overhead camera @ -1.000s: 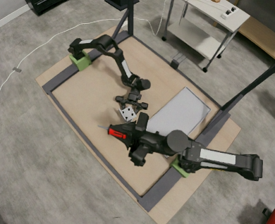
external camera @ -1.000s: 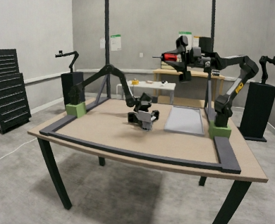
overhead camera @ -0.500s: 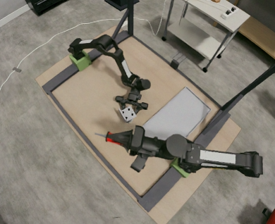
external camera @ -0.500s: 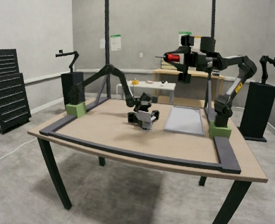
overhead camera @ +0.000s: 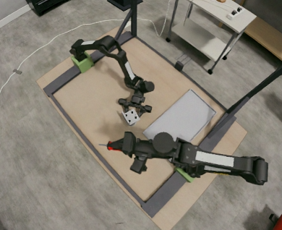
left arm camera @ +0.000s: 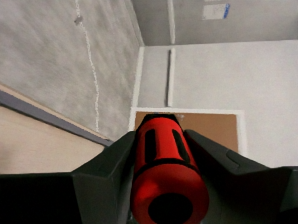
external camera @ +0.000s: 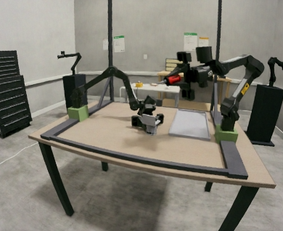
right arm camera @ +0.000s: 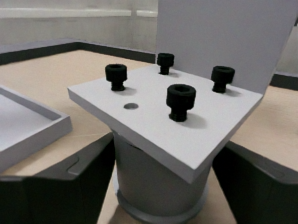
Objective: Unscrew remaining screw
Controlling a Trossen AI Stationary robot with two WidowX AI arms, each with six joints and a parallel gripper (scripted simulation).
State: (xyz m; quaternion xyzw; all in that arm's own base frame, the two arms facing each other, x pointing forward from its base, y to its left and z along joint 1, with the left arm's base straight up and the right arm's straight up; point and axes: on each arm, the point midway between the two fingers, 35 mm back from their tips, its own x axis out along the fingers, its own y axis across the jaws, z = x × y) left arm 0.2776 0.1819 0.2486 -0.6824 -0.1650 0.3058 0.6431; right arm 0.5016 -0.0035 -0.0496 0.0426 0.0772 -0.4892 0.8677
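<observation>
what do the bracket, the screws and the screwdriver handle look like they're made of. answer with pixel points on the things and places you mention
The bracket (right arm camera: 145, 92) looks like matte light grey plastic or painted metal: even colour, no sharp glints.
The screws (right arm camera: 180, 100) look like black-finished metal, judging by the dark, socketed heads.
The screwdriver handle (external camera: 174, 79) (left arm camera: 169, 175) looks like smooth red plastic, perhaps with rubber, given its soft sheen and black inlays.
</observation>
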